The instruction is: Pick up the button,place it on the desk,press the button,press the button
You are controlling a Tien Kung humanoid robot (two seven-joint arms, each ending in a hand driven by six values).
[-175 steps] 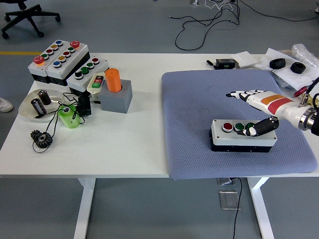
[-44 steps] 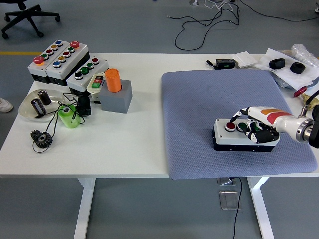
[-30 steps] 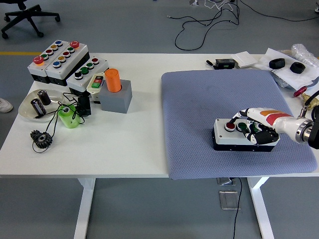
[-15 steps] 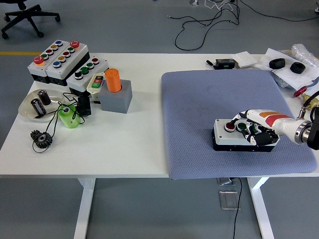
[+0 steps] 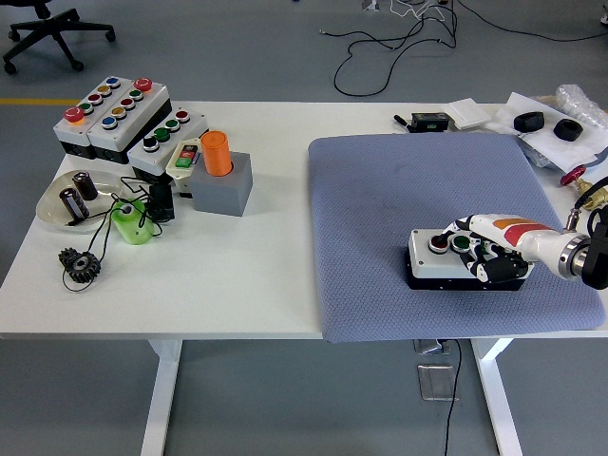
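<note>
Now your right hand [image 5: 494,249] lies on the button box [image 5: 461,258].

You can see the box sitting on the grey mat [image 5: 427,190] at the right side of the white table [image 5: 256,275], toward the mat's near edge. Your hand comes in from the right and covers the box's right end, fingers [image 5: 489,255] curled down over the top; whether they actually grip it, you cannot tell. A fingertip reaches the red button [image 5: 438,244], and a green button [image 5: 460,244] beside it shows among the fingers. Well apart at the table's far left corner sit other button boxes [image 5: 119,119], a grey block holding an orange cylinder [image 5: 217,152], a dish [image 5: 66,201] and a small black gear [image 5: 78,262].
</note>
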